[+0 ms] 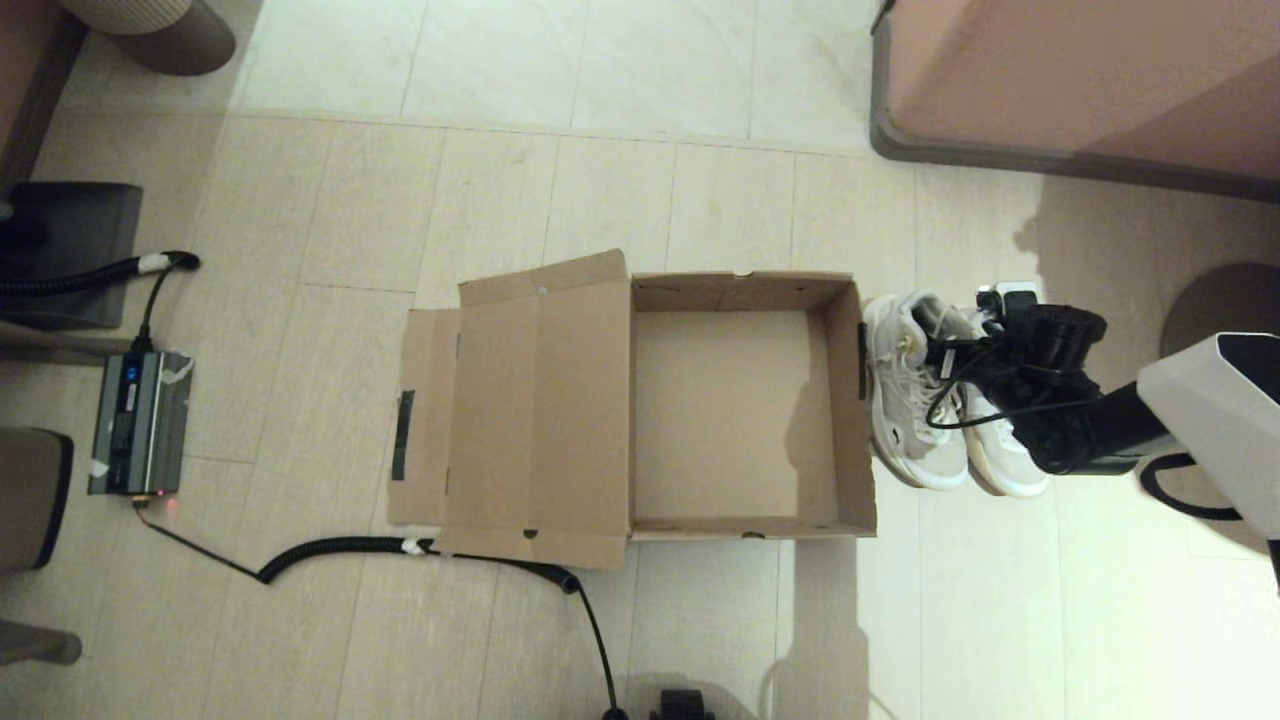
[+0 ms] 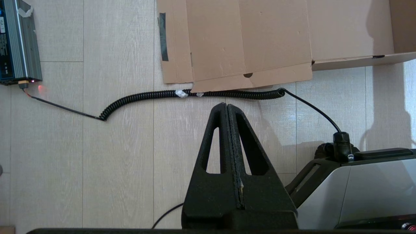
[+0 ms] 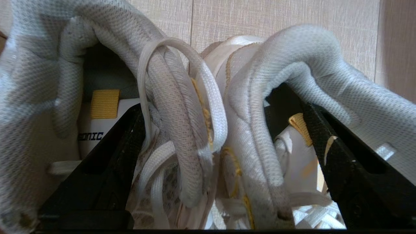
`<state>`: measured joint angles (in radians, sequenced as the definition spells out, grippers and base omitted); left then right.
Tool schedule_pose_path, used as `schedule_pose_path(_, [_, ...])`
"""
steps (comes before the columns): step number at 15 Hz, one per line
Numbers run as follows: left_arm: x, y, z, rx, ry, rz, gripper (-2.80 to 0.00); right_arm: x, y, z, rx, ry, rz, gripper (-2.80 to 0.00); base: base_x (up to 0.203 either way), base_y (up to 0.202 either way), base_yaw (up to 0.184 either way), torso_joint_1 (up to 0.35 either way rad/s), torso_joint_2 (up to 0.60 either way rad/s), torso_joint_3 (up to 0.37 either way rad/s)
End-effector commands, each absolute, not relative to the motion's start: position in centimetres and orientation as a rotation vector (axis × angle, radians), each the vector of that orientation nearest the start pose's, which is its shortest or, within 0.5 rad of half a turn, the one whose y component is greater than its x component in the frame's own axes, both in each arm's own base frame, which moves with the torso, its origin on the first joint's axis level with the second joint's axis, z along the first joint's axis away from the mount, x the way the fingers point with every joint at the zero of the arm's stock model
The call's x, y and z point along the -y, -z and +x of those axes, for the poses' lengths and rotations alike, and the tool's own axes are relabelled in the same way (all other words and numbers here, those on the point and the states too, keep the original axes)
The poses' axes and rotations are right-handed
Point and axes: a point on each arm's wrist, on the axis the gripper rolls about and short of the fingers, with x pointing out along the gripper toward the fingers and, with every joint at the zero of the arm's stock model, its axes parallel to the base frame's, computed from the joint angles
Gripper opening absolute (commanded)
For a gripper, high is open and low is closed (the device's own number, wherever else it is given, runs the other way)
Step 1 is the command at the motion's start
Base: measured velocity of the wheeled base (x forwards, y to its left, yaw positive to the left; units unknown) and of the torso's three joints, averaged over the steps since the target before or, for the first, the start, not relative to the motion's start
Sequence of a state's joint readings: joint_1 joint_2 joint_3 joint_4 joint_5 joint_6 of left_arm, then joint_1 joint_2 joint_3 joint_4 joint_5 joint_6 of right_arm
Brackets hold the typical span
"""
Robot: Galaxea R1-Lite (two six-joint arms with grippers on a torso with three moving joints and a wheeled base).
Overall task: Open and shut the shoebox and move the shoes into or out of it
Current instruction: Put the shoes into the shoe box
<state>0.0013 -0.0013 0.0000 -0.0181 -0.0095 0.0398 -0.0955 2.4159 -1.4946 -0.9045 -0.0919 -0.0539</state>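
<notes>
The brown shoebox [image 1: 735,420] lies open on the floor with nothing inside, its hinged lid [image 1: 540,410] folded flat to the left. The two white sneakers [image 1: 915,400] stand side by side on the floor, touching the box's right wall. My right gripper [image 1: 975,350] hangs over them, open. In the right wrist view one black finger [image 3: 130,130] sits inside each shoe, and the two inner collars [image 3: 227,107] and laces lie between the fingers. My left gripper [image 2: 226,105] is shut and holds nothing, parked well above the floor in front of the lid.
A black coiled cable [image 1: 350,548] runs along the lid's front edge to a grey power unit [image 1: 138,420] at the left. Pink furniture [image 1: 1090,80] stands at the back right, a round dark base [image 1: 1230,310] to the right of the shoes.
</notes>
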Motion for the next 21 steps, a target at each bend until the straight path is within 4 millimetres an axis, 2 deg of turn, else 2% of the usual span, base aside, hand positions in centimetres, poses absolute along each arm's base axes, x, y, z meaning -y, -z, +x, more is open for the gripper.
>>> schedule_pose_path(1, [0.0,-7.5,-2.2,0.011,0.007,0.04,-2.8,5.0,-9.3,49.6,-0.028,0.19,-0.055,-2.8,0.0,0.0,0.0,0.0,0.0,0.0])
schedule_pose_path(7, [0.0,-7.5,-2.2,0.011,0.007,0.04,-2.8,5.1,-9.7,50.1,-0.002,0.202,-0.052,-2.8,0.0,0.0,0.0,0.0,0.0,0.0])
schedule_pose_path(9, [0.0,-7.5,-2.2,0.011,0.007,0.04,-2.8,5.4,-12.0,49.1,0.025,0.231,-0.052,-2.8,0.0,0.0,0.0,0.0,0.0,0.0])
schedule_pose_path(12, [0.0,-7.5,-2.2,0.011,0.007,0.04,-2.8,5.7,-16.1,46.4,0.032,0.252,-0.052,-2.8,0.0,0.0,0.0,0.0,0.0,0.0])
schedule_pose_path(15, [0.0,-7.5,-2.2,0.011,0.007,0.04,-2.8,5.7,-19.9,42.4,0.018,0.261,-0.051,-2.8,0.0,0.0,0.0,0.0,0.0,0.0])
schedule_pose_path(21, [0.0,-7.5,-2.2,0.011,0.007,0.04,-2.8,4.6,-28.8,34.5,0.052,0.245,-0.011,-2.8,0.0,0.0,0.0,0.0,0.0,0.0])
